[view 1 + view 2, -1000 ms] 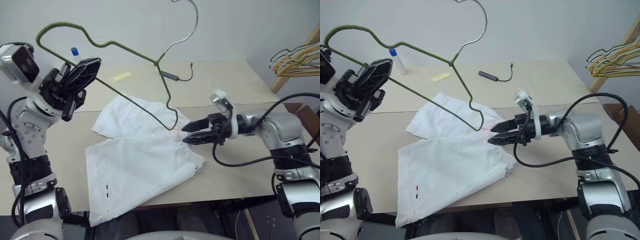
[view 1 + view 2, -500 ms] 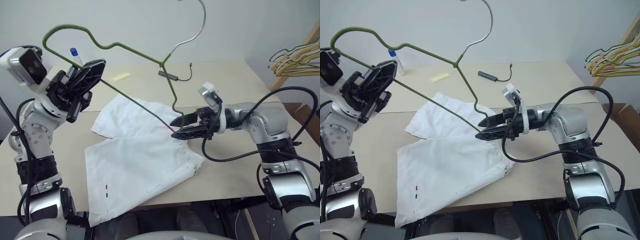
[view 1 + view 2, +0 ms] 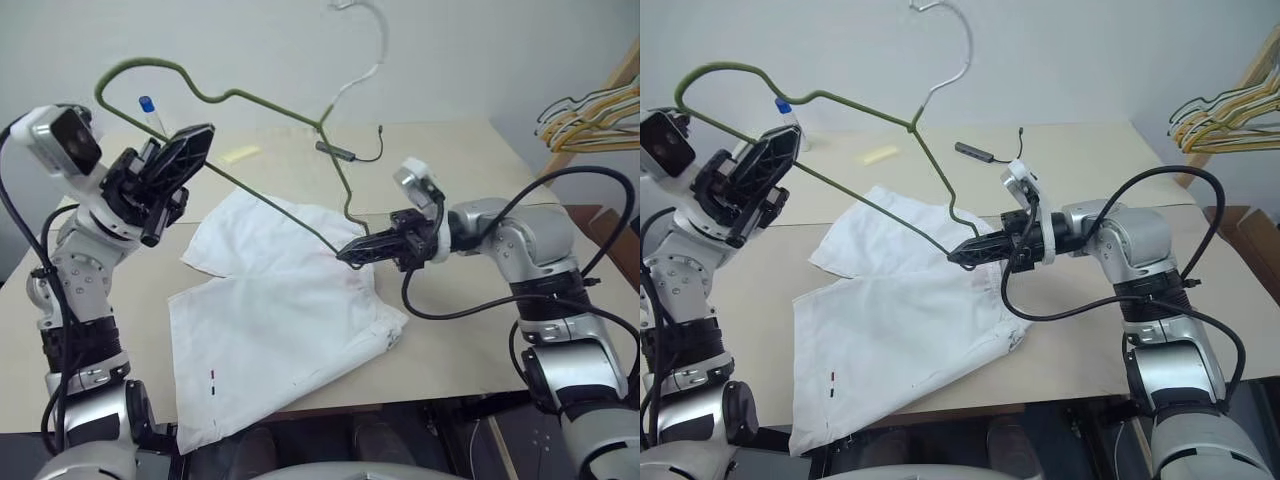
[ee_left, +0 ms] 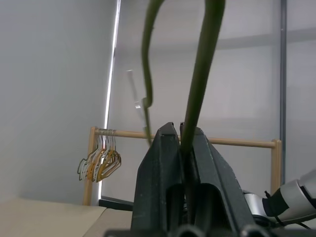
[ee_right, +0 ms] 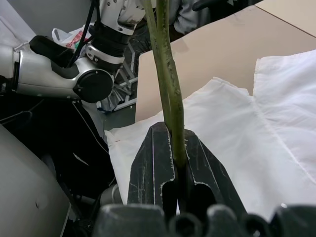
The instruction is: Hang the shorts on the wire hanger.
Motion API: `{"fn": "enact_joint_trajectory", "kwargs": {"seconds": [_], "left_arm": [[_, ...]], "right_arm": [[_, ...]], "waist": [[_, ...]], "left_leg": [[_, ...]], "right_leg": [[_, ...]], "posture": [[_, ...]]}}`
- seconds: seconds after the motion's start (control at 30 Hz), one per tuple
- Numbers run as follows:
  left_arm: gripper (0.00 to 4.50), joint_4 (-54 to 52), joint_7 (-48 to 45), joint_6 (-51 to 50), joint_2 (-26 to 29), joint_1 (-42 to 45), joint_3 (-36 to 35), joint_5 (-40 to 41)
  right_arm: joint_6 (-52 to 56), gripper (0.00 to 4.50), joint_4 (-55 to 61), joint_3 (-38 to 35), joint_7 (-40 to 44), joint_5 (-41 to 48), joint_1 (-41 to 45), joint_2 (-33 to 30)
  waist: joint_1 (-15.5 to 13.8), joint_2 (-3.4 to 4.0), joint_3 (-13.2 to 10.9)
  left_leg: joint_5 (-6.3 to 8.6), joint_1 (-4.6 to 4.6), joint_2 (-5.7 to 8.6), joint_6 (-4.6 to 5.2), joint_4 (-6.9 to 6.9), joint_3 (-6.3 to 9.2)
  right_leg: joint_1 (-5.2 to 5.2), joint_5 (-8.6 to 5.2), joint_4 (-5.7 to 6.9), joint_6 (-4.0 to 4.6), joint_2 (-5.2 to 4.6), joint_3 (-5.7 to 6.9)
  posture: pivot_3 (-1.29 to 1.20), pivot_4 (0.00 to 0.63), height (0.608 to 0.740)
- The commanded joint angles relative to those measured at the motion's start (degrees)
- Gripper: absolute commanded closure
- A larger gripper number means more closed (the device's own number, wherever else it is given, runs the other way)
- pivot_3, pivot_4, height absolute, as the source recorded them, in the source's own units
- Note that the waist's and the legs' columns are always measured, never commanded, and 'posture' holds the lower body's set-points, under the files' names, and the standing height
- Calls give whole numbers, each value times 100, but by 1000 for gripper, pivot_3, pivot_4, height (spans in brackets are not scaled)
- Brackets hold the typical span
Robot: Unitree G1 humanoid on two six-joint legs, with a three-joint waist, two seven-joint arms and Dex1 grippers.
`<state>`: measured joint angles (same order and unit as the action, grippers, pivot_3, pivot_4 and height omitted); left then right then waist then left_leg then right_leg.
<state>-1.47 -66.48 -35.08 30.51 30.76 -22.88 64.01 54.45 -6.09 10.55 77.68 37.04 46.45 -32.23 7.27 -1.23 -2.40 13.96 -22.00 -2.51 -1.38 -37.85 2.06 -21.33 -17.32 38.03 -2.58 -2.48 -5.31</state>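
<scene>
1. The right gripper (image 3: 350, 254) has its two black fingers pressed together on the lower corner of the wire hanger (image 3: 268, 98); in the right wrist view the green wire (image 5: 168, 89) runs straight down between the closed jaws.
2. The left gripper (image 3: 195, 140) is clamped on the hanger's long bottom bar near the other end; in the left wrist view the wire (image 4: 197, 89) rises from between the shut fingers.
3. The olive-green hanger is held in the air between the two grippers, tilted, its wavy shoulder looping up over the left gripper and its paler hook (image 3: 365, 40) pointing up toward the wall.
4. The shorts (image 3: 280, 320) lie flat and spread on the tan table (image 3: 480, 340), below the hanger, with the gathered waistband toward the right gripper and a tiny dark-and-red mark (image 3: 213, 377) near the hem at the table's front edge.
5. The right gripper's fingertips hang well above the waistband edge; they do not touch the cloth.
6. Farther back on the table lie a small yellow strip (image 3: 243, 153) and a dark cable adapter (image 3: 340, 151), and a blue-capped bottle (image 3: 150, 110) stands beside the left gripper.
7. A bunch of yellow and dark hangers (image 3: 590, 120) hangs on a wooden rack past the table's right side.
</scene>
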Motion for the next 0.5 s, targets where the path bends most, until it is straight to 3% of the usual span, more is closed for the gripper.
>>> {"fn": "enact_joint_trajectory", "kwargs": {"seconds": [0.03,0.1,0.27,0.43,0.5], "left_arm": [[3960,-165,-27,104,1,-40,130,-176],[3517,-154,-26,159,24,-90,241,-374],[1885,-28,101,119,228,-224,569,-919],[240,244,206,606,724,-526,1273,-2326],[34,222,127,840,878,-652,1408,-2682]], "right_arm": [[-91,4500,15,-148,-21,32,202,25],[-94,4500,52,-182,-31,49,169,28],[125,4500,164,-598,-263,363,62,46],[873,4500,567,-1230,-1087,644,-389,-238],[1223,4500,756,-1499,-1406,791,-655,-372]], "waist": [[0,0,0],[-2,0,0],[-8,0,0],[-24,3,-1],[-30,3,-1]], "left_leg": [[0,0,0,0,0,0],[0,0,0,0,0,0],[0,-1,1,0,0,2],[0,1,2,0,1,6],[0,-4,2,0,1,6]], "right_leg": [[0,0,0,0,0,0],[0,0,0,0,0,0],[0,0,0,0,0,1],[2,0,-1,0,0,4],[1,0,-3,1,0,5]], "posture": [[-90,0,740],[-90,0,740],[-87,0,740],[-79,0,740],[-79,0,740]]}}
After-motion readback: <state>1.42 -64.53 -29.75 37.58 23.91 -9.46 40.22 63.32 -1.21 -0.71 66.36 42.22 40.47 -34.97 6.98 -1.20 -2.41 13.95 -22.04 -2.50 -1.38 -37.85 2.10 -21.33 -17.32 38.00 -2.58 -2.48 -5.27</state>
